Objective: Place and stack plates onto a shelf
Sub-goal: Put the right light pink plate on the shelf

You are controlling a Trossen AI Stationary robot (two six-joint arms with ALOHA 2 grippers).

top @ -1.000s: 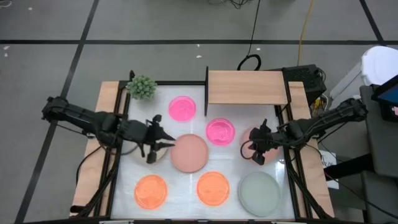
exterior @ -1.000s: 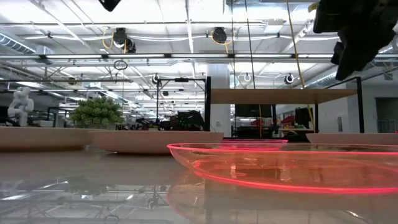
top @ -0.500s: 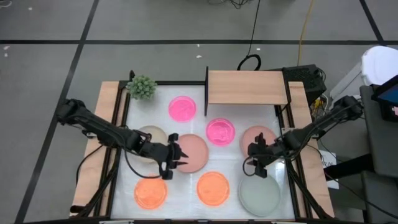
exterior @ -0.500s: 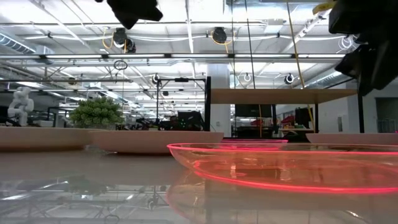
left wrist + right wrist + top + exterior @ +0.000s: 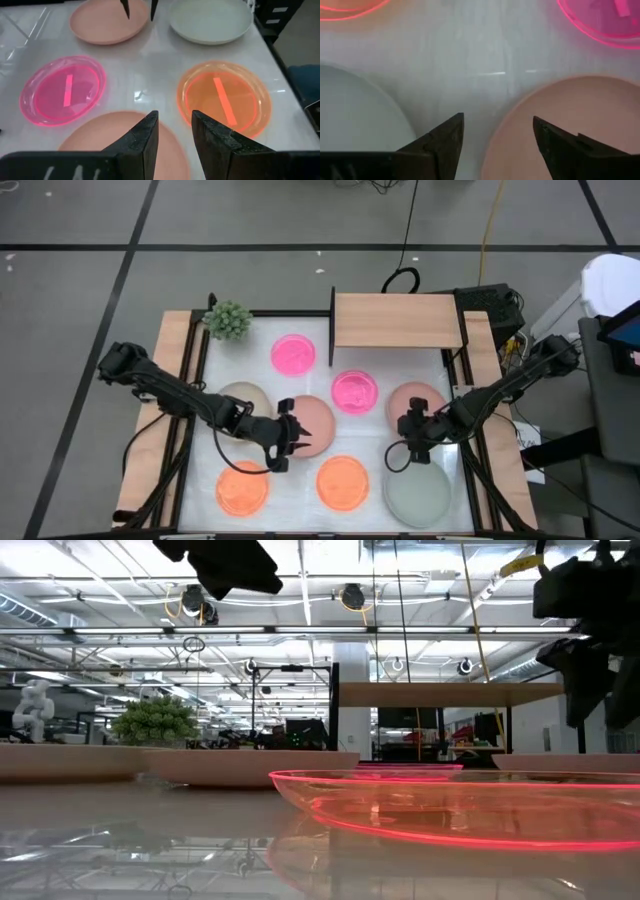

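Note:
Eight plates lie flat on the white table: two magenta (image 5: 293, 354) (image 5: 354, 391), beige (image 5: 240, 398), salmon-pink (image 5: 312, 420), dusty-pink (image 5: 418, 400), two orange (image 5: 243, 488) (image 5: 342, 482) and grey-green (image 5: 418, 492). The light-wood shelf (image 5: 397, 320) stands at the far edge and holds nothing. My left gripper (image 5: 298, 442) (image 5: 175, 122) is open and empty above the salmon-pink plate's near rim (image 5: 115, 137). My right gripper (image 5: 404, 436) (image 5: 497, 125) is open and empty above the gap between the dusty-pink plate (image 5: 570, 115) and the grey-green plate (image 5: 360, 110).
A small green plant (image 5: 229, 320) stands at the table's far left corner. Wooden side rails (image 5: 165, 420) run along the left and right edges. In the low view an orange plate (image 5: 460, 805) fills the foreground, with the shelf (image 5: 455, 693) behind it.
My left gripper has gone toward the table's right and near edges, from over the beige plate to the salmon-pink plate's near rim. My right gripper has gone toward the near edge and down, from over the dusty-pink plate to the gap before the grey-green plate. No plate has moved.

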